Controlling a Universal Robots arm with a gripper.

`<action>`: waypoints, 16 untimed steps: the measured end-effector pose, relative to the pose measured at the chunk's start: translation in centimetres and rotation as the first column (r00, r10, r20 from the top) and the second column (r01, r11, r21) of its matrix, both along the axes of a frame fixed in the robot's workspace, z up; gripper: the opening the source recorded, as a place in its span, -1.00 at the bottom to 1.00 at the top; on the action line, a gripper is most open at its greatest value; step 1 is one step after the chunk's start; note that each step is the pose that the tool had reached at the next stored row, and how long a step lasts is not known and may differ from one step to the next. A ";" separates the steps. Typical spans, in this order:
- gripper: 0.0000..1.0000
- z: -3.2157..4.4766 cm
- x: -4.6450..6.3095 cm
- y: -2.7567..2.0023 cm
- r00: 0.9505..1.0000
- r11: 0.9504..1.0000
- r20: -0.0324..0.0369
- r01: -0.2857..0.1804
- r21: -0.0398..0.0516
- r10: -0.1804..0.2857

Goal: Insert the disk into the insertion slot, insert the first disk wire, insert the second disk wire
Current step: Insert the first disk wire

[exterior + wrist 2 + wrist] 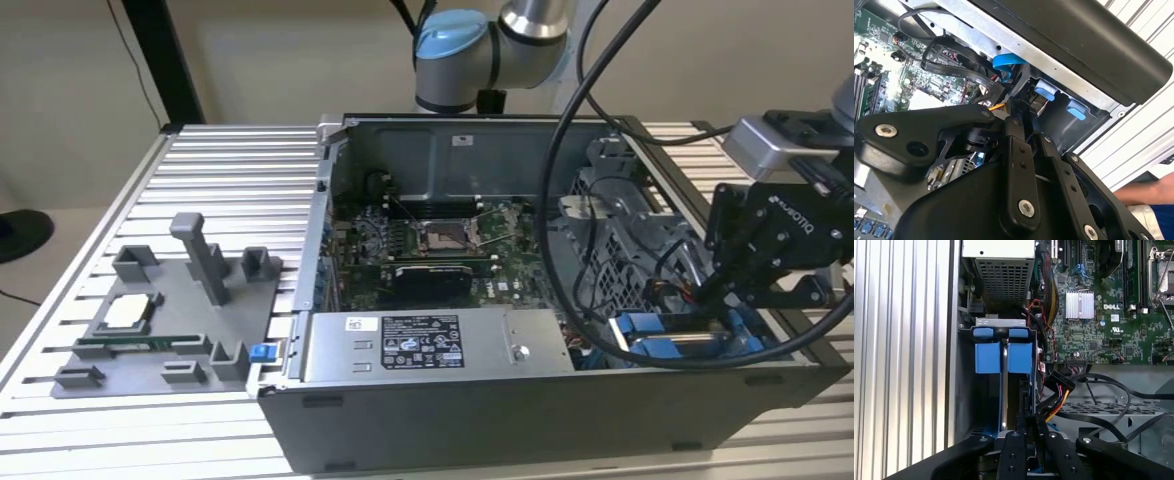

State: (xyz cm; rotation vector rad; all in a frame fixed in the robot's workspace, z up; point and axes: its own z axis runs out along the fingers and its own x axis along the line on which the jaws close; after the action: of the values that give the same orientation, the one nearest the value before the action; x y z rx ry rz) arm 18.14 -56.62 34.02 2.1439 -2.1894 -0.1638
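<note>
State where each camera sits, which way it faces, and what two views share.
Exterior view: off the arm, looking down on the open grey metal computer case; blue-capped arm joint and black end effector show.
First wrist view: at the wrist, facing the grey drive bay with blue plastic tabs; end effector shows.
Second wrist view: at the wrist, angled across the case wall; end effector shows.
Both wrist views share the green motherboard.

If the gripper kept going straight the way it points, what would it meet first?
Most likely the disk's blue carrier, sitting in the insertion slot directly ahead of the gripper; the depth between them is unclear.
</note>
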 end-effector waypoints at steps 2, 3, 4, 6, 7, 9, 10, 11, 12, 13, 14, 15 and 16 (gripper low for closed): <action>-1.00 0.00 0.0 -0.01 1.000 1.000 0.000 0.004 0.000 -0.004; -1.00 0.00 0.0 -0.01 1.000 1.000 0.001 0.006 0.000 -0.006; -1.00 0.00 0.0 -0.02 1.000 1.000 0.001 0.007 0.000 -0.007; -1.00 -0.01 -0.1 -0.03 1.000 1.000 0.004 0.011 0.001 -0.011; -1.00 -0.01 -0.1 -0.02 1.000 1.000 0.005 0.013 0.001 -0.013; -1.00 0.00 -0.1 -0.02 1.000 1.000 0.006 0.017 0.001 -0.017; -1.00 0.00 -0.1 -0.03 1.000 1.000 0.007 0.020 0.001 -0.020; -1.00 -0.01 -0.1 -0.03 1.000 1.000 0.007 0.022 0.001 -0.022; -1.00 -0.02 -0.2 -0.02 1.000 1.000 0.008 0.023 0.001 -0.024; -1.00 -0.03 -0.2 -0.02 1.000 1.000 0.008 0.025 0.001 -0.025; -1.00 -0.03 -0.2 -0.02 1.000 1.000 0.008 0.027 0.001 -0.027; -1.00 -0.05 -0.2 -0.02 1.000 1.000 0.008 0.028 0.001 -0.028; -1.00 -0.07 -0.2 -0.02 1.000 1.000 0.009 0.029 0.001 -0.029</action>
State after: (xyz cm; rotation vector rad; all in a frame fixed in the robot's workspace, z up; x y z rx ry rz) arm 17.95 -56.63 33.96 2.1182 -2.2265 -0.1574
